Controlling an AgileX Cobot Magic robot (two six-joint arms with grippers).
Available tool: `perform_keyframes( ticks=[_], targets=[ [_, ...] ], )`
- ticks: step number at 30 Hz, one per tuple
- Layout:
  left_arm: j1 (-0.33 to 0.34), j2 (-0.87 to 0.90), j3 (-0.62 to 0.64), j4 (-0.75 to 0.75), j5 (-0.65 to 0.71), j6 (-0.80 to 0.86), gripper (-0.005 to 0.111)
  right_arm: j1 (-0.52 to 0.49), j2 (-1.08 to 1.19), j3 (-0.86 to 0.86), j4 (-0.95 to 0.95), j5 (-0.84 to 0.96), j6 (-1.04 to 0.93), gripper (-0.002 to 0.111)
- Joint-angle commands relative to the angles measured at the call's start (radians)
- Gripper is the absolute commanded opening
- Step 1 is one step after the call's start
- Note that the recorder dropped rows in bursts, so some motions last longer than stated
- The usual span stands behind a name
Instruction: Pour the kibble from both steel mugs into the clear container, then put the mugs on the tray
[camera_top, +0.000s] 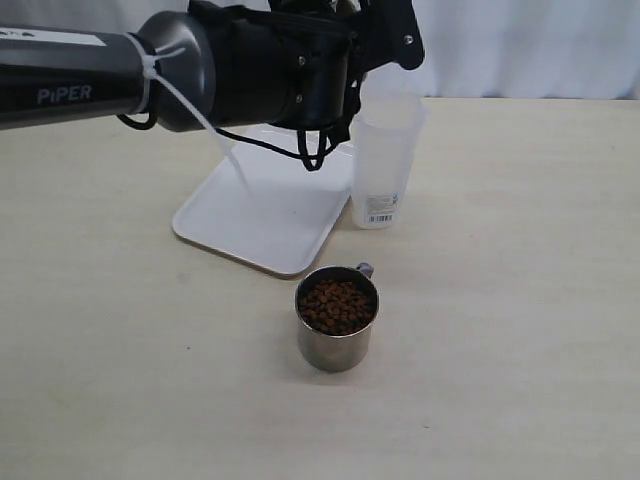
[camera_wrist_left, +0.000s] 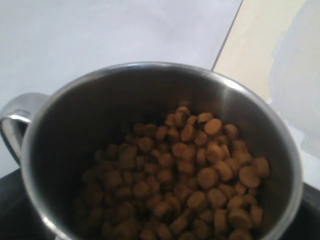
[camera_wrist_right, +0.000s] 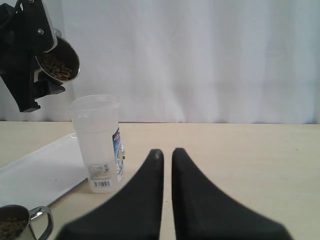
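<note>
My left gripper is shut on one steel mug and holds it tilted in the air just above the clear container's rim. That mug is still full of kibble. The clear container stands upright on the table beside the white tray; no kibble shows inside it. The second steel mug, filled with kibble, stands in front of the tray, handle turned away. My right gripper hovers well above the table, shut with nothing between its fingers, apart from the container.
The left arm stretches across the upper left, over the tray's far side. A white curtain hangs behind the beige table. The tray carries nothing.
</note>
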Motion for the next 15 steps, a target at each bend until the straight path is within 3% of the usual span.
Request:
perform_keyframes(
  ticks=[1,15],
  targets=[
    [-0.020,-0.008,-0.013,0.016,-0.010,0.003,0.000,0.001,-0.004,0.004,-0.003,-0.003,-0.002,0.005],
    [-0.031,0.001,-0.013,0.007,0.005,0.003,0.000,0.001,-0.004,0.004,-0.003,-0.003,-0.002,0.005]
  ],
)
